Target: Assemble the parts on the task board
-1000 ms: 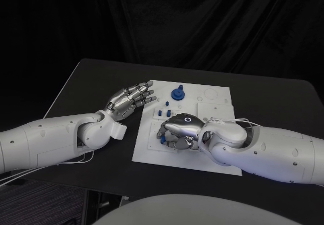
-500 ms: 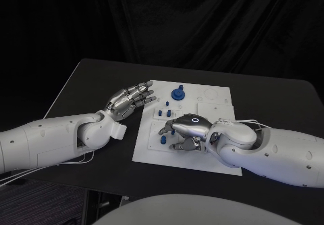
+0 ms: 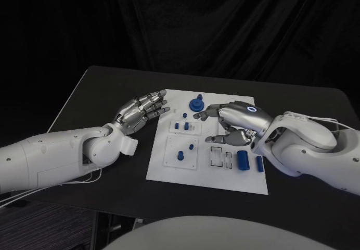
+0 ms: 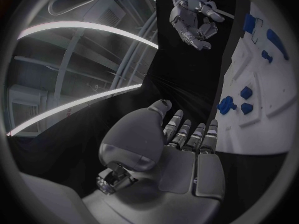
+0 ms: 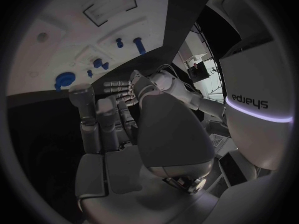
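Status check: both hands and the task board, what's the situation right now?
Left hand open beside the task board. Right hand above board, holding nothing visible. Blue parts on board. Nothing in the way.

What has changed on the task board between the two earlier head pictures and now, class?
The right hand has lifted off the near part of the task board and drawn back toward the far right, holding nothing, uncovering blue parts near its right edge. The left hand stayed open beside the board.
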Controlling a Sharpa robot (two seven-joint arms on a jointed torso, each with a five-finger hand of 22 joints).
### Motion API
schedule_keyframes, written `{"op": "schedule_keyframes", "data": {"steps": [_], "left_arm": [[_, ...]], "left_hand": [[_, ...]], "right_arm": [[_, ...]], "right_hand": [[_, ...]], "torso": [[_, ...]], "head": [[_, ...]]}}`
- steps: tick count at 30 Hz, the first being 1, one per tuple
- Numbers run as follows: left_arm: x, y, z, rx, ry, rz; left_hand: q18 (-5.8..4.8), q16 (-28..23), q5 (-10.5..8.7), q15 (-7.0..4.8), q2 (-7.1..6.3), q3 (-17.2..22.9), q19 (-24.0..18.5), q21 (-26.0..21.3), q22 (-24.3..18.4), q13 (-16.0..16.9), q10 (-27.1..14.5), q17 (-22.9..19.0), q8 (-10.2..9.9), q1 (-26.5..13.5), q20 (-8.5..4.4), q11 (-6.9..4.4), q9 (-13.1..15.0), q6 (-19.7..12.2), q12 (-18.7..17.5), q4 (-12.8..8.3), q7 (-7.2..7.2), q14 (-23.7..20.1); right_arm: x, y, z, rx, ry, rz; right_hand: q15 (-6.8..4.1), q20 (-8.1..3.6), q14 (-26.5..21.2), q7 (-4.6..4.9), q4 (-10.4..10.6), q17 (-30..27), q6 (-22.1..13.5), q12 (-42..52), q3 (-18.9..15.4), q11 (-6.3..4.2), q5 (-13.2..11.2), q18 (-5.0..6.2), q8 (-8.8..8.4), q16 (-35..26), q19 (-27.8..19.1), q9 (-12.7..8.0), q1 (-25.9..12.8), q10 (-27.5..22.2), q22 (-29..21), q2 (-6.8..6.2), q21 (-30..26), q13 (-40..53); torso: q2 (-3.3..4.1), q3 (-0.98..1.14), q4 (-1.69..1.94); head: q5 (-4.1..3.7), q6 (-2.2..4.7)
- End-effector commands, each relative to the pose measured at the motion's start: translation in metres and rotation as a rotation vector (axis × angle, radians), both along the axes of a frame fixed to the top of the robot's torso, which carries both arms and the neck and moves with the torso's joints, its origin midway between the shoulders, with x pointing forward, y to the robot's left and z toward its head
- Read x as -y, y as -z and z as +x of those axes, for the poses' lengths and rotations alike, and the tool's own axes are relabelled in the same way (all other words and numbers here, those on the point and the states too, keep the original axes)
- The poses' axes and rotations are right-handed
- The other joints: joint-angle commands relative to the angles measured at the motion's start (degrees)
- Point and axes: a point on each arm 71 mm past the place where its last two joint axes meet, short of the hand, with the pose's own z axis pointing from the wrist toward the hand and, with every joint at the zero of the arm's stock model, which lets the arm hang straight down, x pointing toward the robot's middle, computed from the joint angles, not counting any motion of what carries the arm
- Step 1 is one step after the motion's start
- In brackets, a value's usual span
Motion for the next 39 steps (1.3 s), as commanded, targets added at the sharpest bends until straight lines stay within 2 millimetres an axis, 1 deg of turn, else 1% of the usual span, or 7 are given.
{"op": "schedule_keyframes", "data": {"steps": [1,11,15,22,27,33,39], "left_arm": [[-0.001,-0.004,0.000,0.057,-0.029,-0.021],[-0.004,-0.009,-0.002,0.117,-0.058,-0.011],[-0.006,-0.012,-0.005,0.182,-0.066,0.024],[-0.012,-0.017,-0.008,0.264,-0.092,0.064],[-0.013,-0.019,-0.011,0.291,-0.089,0.072],[-0.012,-0.019,-0.011,0.290,-0.073,0.076],[-0.012,-0.018,-0.011,0.280,-0.058,0.075]], "left_hand": [[-0.17,-0.5,-0.37,-0.30,-0.43,0.5,-0.9,-0.4,-0.4,0.0,-0.1,-0.1,-0.3,-0.6,-0.04,-0.37,-0.2,-1.2,0.0,0.3,-0.60,-0.6],[1.21,-1.2,-1.40,-1.31,-1.95,-2.4,-2.3,-1.1,-2.1,-0.1,-0.7,-0.3,-2.9,-2.9,-0.18,1.54,-1.8,-16.1,-0.6,6.5,-10.81,-1.7],[1.86,-2.4,-3.93,-2.67,-1.86,-7.1,-3.2,-1.7,-3.3,-0.1,-0.6,-0.6,-2.9,-3.2,-0.92,1.60,-1.8,-15.9,-0.6,11.9,-10.96,-2.7],[2.24,-5.2,-7.14,-9.37,-0.24,-12.8,-5.6,-2.9,-6.3,-0.2,-0.3,-1.4,-2.8,-2.8,-7.21,-0.83,-1.7,-14.5,-1.2,11.9,-11.07,-4.6],[2.37,-5.2,-9.55,-9.81,0.27,-15.8,-5.7,-2.9,-6.6,-0.5,-1.6,-1.4,-2.7,-2.5,-7.46,-4.02,-1.6,-13.3,-3.5,12.0,-11.58,-4.6],[2.57,-5.2,-9.15,-8.61,1.06,-16.8,-5.7,-2.9,-6.6,-0.6,-2.0,-1.4,-2.7,-1.6,-6.08,-3.05,-1.6,-13.2,-4.1,11.9,-10.72,-4.6],[2.59,-5.2,-7.42,-7.62,1.44,-17.0,-5.6,-2.8,-6.5,-0.5,-1.8,-1.4,-2.5,0.0,-5.07,-1.63,-1.5,-12.3,-3.8,11.6,-9.53,-4.6]], "right_arm": [[0.014,-0.009,0.002,-0.055,0.073,0.109],[0.072,-0.001,0.011,-0.189,0.276,0.092],[0.091,0.009,0.011,-0.254,0.386,0.089],[0.111,0.026,0.006,-0.380,0.569,0.008],[0.122,0.038,0.000,-0.459,0.662,-0.048],[0.127,0.051,-0.009,-0.533,0.706,-0.116],[0.125,0.064,-0.018,-0.589,0.715,-0.189]], "right_hand": [[-0.42,-0.26,-0.1,1.03,-0.3,-1.1,4.0,1.7,0.6,-0.52,2.0,0.32,1.40,-0.2,0.1,0.6,1.3,1.8,4.5,0.87,-0.4,0.3],[-2.52,-1.83,-1.8,1.95,0.3,-5.7,8.6,7.8,2.8,-2.91,5.5,0.84,3.51,-3.0,-1.1,0.6,1.6,11.2,3.7,2.33,-3.7,2.0],[-3.47,-2.86,-0.6,1.28,2.5,-5.6,12.3,11.2,3.6,-3.90,7.6,0.74,5.07,-3.3,-0.3,1.1,-0.3,14.5,3.5,2.58,-3.9,3.9],[-5.41,-4.85,1.6,-0.63,7.1,-5.7,15.1,24.7,1.3,-6.15,8.2,0.82,8.68,-4.4,1.5,2.8,-7.3,15.6,2.6,1.62,-5.2,13.3],[-7.02,-6.44,6.2,-2.62,8.2,0.5,15.5,44.4,-1.2,-7.83,7.6,-0.11,17.03,-2.2,5.5,7.8,-11.3,32.1,3.7,1.90,-0.9,46.2],[-9.28,-8.63,14.3,-5.16,9.9,22.1,15.1,51.3,-3.7,-10.44,7.1,-3.23,28.16,7.2,12.4,16.0,-16.6,61.1,9.2,2.74,17.3,81.9],[-10.28,-9.47,15.0,-6.34,10.1,24.9,14.3,51.3,-5.4,-11.52,5.2,-3.92,33.10,8.1,13.6,20.5,-22.7,61.1,10.2,3.63,21.2,81.9]], "torso": [[0.08,-0.04,-0.07],[-0.02,-0.12,-0.11],[-0.01,-0.19,-0.03],[0.19,-0.17,0.19],[0.18,-0.06,0.01],[0.14,0.09,0.04],[0.15,0.01,0.18]], "head": [[-0.24,0.01],[-2.64,0.01],[-3.53,0.01],[-5.37,0.01],[-6.64,0.01],[-7.47,0.01],[-8.12,0.01]]}}
